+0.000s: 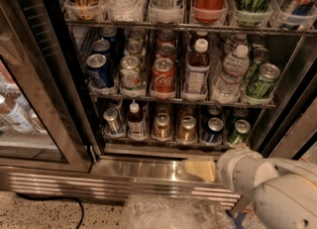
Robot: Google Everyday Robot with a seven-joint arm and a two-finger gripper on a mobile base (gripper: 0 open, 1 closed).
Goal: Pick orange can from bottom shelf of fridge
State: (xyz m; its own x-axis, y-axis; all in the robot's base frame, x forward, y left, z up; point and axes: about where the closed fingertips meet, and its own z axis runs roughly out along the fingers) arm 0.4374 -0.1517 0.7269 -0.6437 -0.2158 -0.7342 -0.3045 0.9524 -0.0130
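The fridge stands open in front of me. Its bottom shelf holds a row: a silver can, a small bottle, two coppery orange cans side by side, a dark blue can and a green can. My gripper shows as a beige tip on the white arm. It hovers over the steel sill, just below and in front of the right-hand orange can, not touching any can.
The dark-framed glass door is closed at the left. The rack above carries cans and bottles. A crumpled clear plastic bag lies on the floor below the sill, and a black cable runs at the lower left.
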